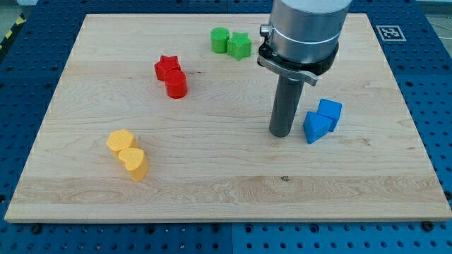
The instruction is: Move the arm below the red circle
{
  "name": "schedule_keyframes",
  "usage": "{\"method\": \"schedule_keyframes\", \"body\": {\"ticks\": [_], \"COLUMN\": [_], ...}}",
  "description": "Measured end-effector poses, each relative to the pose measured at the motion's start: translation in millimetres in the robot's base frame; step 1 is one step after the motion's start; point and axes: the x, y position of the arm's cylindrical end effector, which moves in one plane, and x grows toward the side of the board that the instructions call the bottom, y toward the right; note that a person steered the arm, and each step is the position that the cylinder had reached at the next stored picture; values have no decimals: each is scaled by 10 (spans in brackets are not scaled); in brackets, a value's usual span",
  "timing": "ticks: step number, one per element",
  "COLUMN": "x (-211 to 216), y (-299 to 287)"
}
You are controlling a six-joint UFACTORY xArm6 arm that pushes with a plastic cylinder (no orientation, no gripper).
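A pale wooden rectangular desk [212, 190] lies on a blue perforated metal base [431, 63]. A black-and-white square marker [389, 32] sits beside the desk's top right corner.

My tip [281, 133] stands just left of two touching blocks [322, 121]; the circle [176, 84] lies well apart, toward the view's upper left.

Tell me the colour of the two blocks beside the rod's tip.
Blue, seen in the camera view, just right of my tip.
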Motion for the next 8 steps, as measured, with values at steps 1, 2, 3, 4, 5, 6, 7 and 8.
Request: {"method": "schedule_keyframes", "body": {"ticks": [1,2,3,4,5,6,7,8], "x": [0,0,0,0,0,0,0,0], "y": [-74,-88,-174,-240,-271,-271,-290,-346]}}
